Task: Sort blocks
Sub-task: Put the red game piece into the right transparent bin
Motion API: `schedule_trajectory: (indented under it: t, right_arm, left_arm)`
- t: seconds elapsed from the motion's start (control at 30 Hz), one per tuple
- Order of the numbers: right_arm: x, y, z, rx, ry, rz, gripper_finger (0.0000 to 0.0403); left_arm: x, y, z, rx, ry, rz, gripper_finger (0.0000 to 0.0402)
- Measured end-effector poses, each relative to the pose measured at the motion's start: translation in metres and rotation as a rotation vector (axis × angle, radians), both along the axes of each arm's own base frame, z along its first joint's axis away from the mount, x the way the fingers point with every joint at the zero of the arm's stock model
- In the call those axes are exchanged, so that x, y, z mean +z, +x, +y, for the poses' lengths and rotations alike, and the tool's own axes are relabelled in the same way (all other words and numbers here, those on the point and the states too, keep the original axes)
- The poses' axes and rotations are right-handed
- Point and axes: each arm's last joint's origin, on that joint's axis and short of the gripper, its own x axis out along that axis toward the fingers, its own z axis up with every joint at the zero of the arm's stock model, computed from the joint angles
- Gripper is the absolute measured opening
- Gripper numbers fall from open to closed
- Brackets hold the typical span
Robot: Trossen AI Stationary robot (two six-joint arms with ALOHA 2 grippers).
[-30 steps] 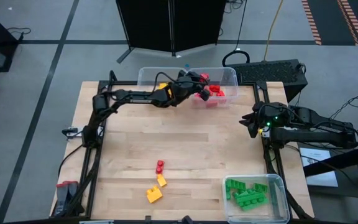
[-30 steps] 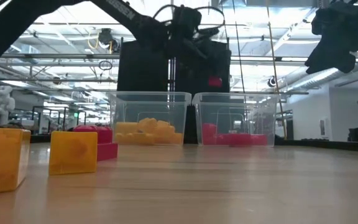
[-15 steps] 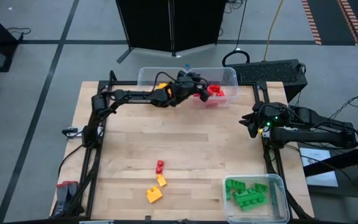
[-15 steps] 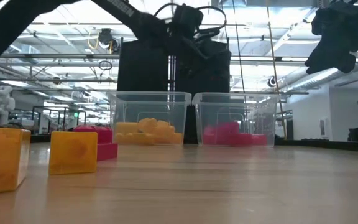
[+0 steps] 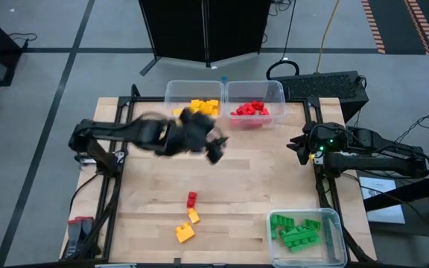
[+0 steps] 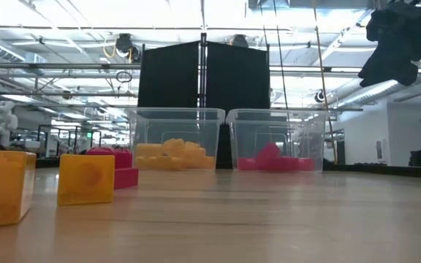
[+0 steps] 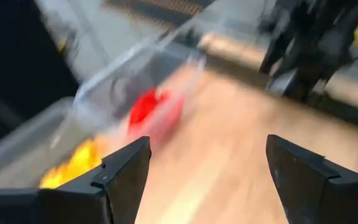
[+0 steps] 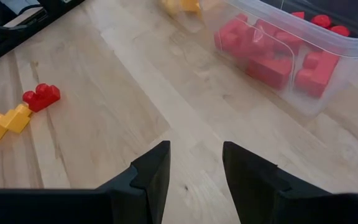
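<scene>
Three loose blocks lie on the wood near the front: a red one (image 5: pixel 191 199) and two yellow-orange ones (image 5: pixel 193 216) (image 5: pixel 185 232). My left gripper (image 5: pixel 213 152) hovers over the table's middle, blurred, near the far bins; its fingers (image 7: pixel 123 171) stand open with nothing between them. My right gripper (image 5: pixel 302 145) waits open at the right edge, also shown in the right wrist view (image 8: pixel 194 168). Yellow blocks fill the far left bin (image 5: pixel 192 100), red blocks the bin beside it (image 5: pixel 255 104), green blocks the near right bin (image 5: pixel 304 237).
The two clear far bins stand side by side at the table's far edge (image 6: pixel 175 139) (image 6: pixel 276 139). The green bin sits in the near right corner. Bare wood lies between the bins and the loose blocks. A dark panel stands behind the table.
My left gripper held a red block above the red bin, opened and let it go; the block fell in among the other red blocks. The arm has then swung away from the bins toward the table's near and left side, over the middle.
</scene>
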Motion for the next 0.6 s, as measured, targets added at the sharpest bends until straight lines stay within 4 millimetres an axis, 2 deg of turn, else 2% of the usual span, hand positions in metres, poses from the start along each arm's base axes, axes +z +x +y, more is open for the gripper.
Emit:
schedule_trajectory:
  t: [0.13,0.27,0.43,0.6]
  right_arm:
    - [0.001,0.001,0.000,-0.003,0.003,-0.008,0.0144]
    - [0.001,0.000,0.000,-0.015,0.017,-0.014,0.0144]
    - [0.001,0.000,0.000,-0.020,0.023,-0.016,0.0144]
    - [0.000,0.000,0.000,-0.026,0.032,-0.018,0.0144]
  left_arm:
    - [-0.024,-0.019,-0.041,0.099,-0.108,0.107,0.0283]
    - [-0.048,-0.026,-0.067,0.217,-0.250,0.149,0.0283]
    - [-0.081,-0.016,-0.088,0.287,-0.390,0.243,0.0283]
    - [-0.116,-0.001,-0.101,0.358,-0.466,0.348,0.0283]
